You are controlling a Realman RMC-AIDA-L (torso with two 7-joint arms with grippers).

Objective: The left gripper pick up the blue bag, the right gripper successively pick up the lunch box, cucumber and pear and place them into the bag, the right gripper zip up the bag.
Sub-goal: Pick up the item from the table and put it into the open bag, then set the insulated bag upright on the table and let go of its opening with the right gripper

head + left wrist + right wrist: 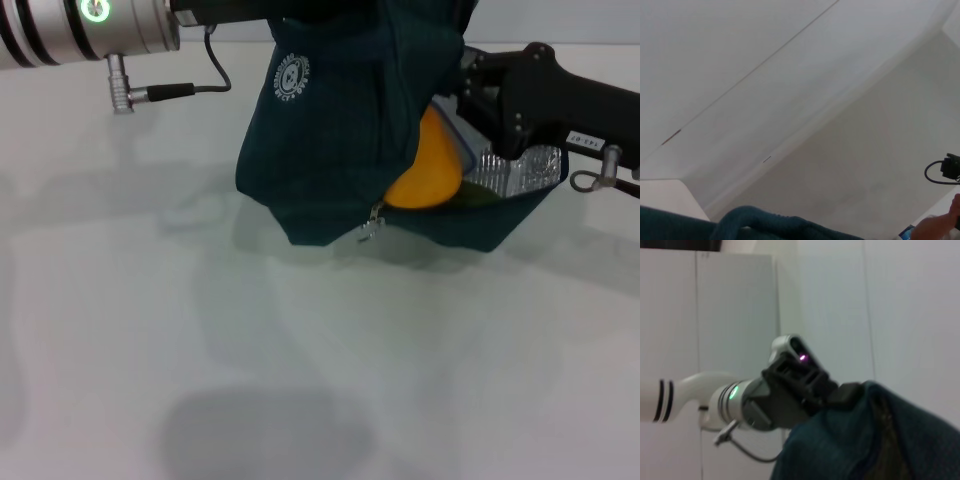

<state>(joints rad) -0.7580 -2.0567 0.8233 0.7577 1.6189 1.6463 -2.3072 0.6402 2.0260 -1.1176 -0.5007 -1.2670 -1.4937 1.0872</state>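
Bag time: the blue bag hangs above the white table, held up at its top by the left gripper, which comes in from the left on its silver arm with the green ring light. In the right wrist view that black claw looks clamped onto the top edge of the teal fabric. The bag's lower corners sit at or just above the tabletop, can't really tell which, and the round white logo faces the camera.

The side opening gapes toward the right, showing the silver foil lining. The pear sits right in that opening, orange-yellow and mostly in view, with a sliver of dark green below it, probably the cucumber, and a bit of the lunch box behind it. The metal zipper pull dangles at the lower front edge.

The right gripper is right at the opening, just above the pear; whether its fingers are spread or closed, I can't tell.
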